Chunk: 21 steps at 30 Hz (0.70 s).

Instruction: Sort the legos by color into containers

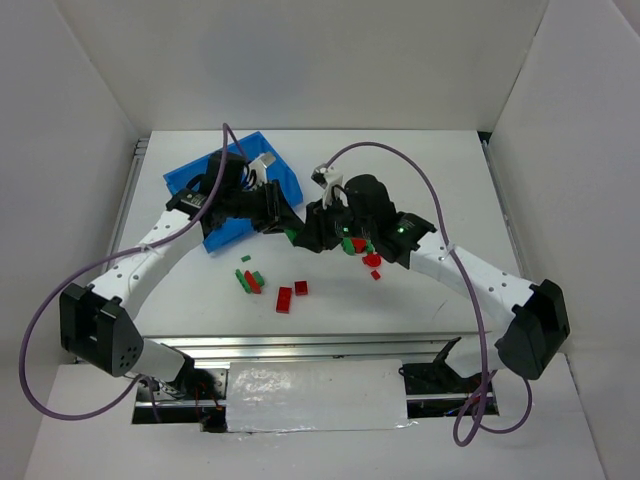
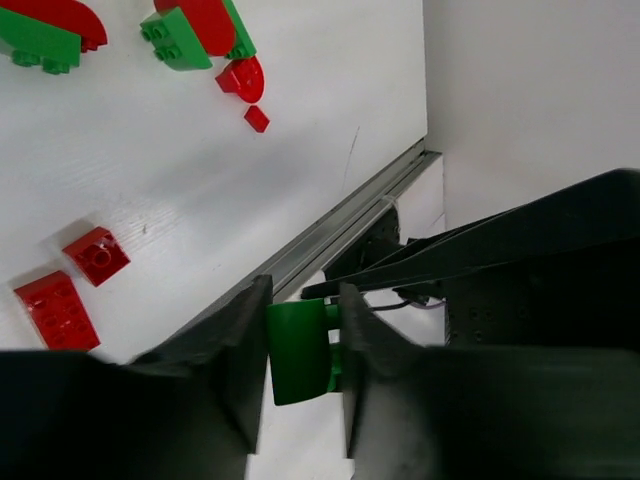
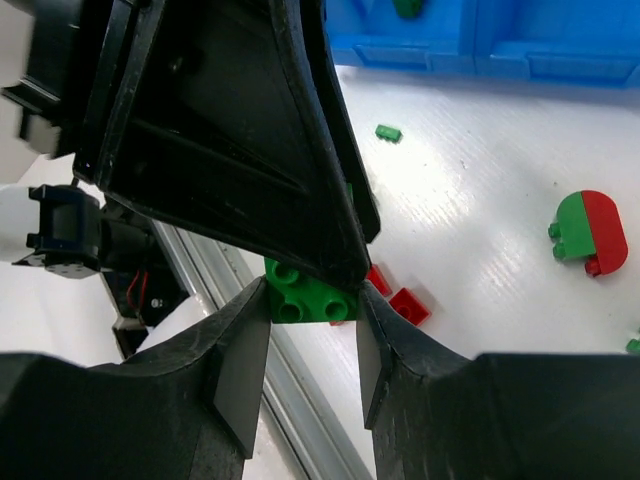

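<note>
Lying nearest the desk's point(image 1: 430, 180) front edge, two red bricks point(image 1: 284, 298) and a red-green cluster point(image 1: 250, 280) sit loose. Mid-desk, the left claw point(image 2: 300, 350) and right claw point(image 3: 310, 305) meet tip to tip, each clenched on a green lego point(image 3: 305, 298); the left claw overhangs it, hiding its top. More legos point(image 1: 362, 247) lie beneath the right arm point(image 1: 470, 270). Toward the far left corner, the left arm point(image 1: 150, 250) partly covers the blue bin point(image 1: 185, 180).

the bricks point(image 2: 98, 255) are glossy plastic. the table point(image 2: 300, 120) is white, matt and faintly grained. its rail point(image 2: 340, 225) looks like brushed metal.
</note>
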Each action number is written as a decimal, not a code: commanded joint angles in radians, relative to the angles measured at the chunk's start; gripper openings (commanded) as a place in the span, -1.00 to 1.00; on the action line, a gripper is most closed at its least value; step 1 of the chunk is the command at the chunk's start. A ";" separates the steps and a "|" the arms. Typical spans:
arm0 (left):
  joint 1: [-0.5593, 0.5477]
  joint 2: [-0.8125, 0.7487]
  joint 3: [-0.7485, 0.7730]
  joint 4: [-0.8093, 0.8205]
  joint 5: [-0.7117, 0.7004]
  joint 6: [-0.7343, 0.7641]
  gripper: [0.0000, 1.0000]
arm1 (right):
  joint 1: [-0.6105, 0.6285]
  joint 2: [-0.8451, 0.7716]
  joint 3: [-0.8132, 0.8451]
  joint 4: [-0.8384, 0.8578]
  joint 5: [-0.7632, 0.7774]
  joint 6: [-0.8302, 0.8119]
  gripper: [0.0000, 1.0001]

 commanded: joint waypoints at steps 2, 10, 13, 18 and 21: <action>-0.006 0.034 0.047 -0.009 0.048 0.022 -0.58 | -0.001 0.012 0.029 0.067 0.078 0.011 -0.53; -0.006 0.057 0.094 -0.057 0.035 0.036 -1.00 | -0.007 0.043 0.043 0.075 0.096 0.011 -0.35; 0.014 0.061 0.136 -0.116 -0.106 0.060 -1.00 | -0.016 0.032 0.026 0.087 0.104 0.023 0.99; 0.181 0.087 0.221 -0.278 -0.451 0.088 -1.00 | -0.040 -0.041 -0.029 0.070 0.141 0.019 0.99; 0.264 0.139 0.282 -0.330 -0.681 0.106 -1.00 | -0.048 -0.067 -0.040 0.023 0.165 -0.007 0.99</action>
